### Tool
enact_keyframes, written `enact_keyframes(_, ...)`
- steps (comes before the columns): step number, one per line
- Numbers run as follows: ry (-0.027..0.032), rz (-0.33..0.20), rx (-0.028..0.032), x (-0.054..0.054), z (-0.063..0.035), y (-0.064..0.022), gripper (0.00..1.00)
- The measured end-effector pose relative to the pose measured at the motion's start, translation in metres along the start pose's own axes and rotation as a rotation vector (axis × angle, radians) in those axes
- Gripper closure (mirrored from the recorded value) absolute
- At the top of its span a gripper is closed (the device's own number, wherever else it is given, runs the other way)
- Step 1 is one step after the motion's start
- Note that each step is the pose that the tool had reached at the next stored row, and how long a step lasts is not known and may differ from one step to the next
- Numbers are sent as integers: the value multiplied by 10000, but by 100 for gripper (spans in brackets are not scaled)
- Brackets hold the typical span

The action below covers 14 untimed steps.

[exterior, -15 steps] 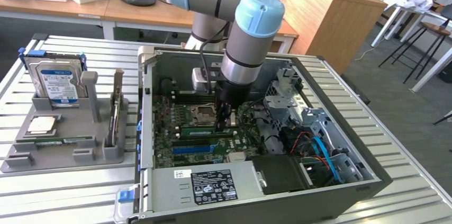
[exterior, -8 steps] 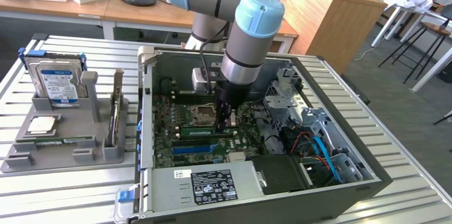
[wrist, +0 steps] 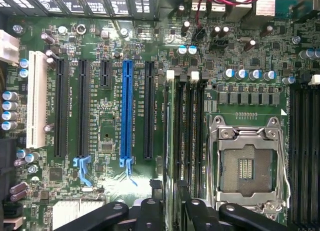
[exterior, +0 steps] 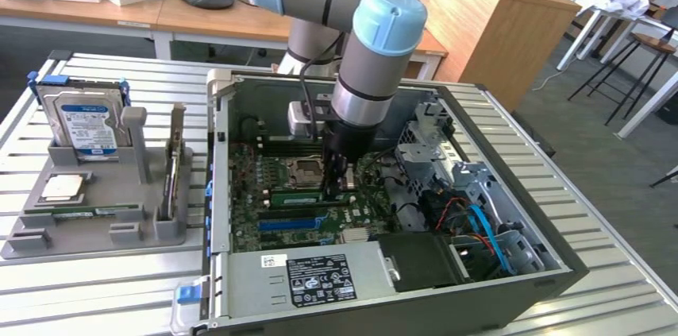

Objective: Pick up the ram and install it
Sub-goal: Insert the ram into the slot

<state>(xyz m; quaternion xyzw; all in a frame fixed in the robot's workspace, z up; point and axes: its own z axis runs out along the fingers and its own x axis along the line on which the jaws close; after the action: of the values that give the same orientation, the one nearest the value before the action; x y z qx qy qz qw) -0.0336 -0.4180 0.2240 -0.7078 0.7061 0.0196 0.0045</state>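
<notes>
The ram [exterior: 307,198] is a thin green stick standing on edge in a memory slot of the motherboard [exterior: 278,217], inside the open computer case. My gripper [exterior: 337,181] reaches down into the case right over one end of the stick. In the wrist view the ram's top edge [wrist: 181,191] runs along a slot beside the CPU socket [wrist: 246,163]. My gripper [wrist: 173,217] straddles that edge with its black fingers [wrist: 150,213] apart, clear of the stick on both sides. It is open.
The case walls [exterior: 217,193], drive cage [exterior: 482,193] and power supply [exterior: 317,276] hem in the gripper. On the exterior view's left a grey holder [exterior: 95,225] carries a hard drive [exterior: 87,121], an upright expansion card [exterior: 173,169] and a thin green board [exterior: 82,211].
</notes>
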Motion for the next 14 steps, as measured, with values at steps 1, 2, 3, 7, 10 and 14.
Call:
enact_keyframes(1,0,1,0,-1,-26,1,75)
enact_keyframes(2,-1,0,0,-2,-59,1,75)
enact_keyframes(3,-2,1,1,-3,-92,2,75)
enact_keyframes(7,-2,0,0,-9,-253,5,75)
enact_keyframes(10,-1,-1,0,-13,-376,8,75)
enact_keyframes(14,-2,0,1,-18,-523,11,75)
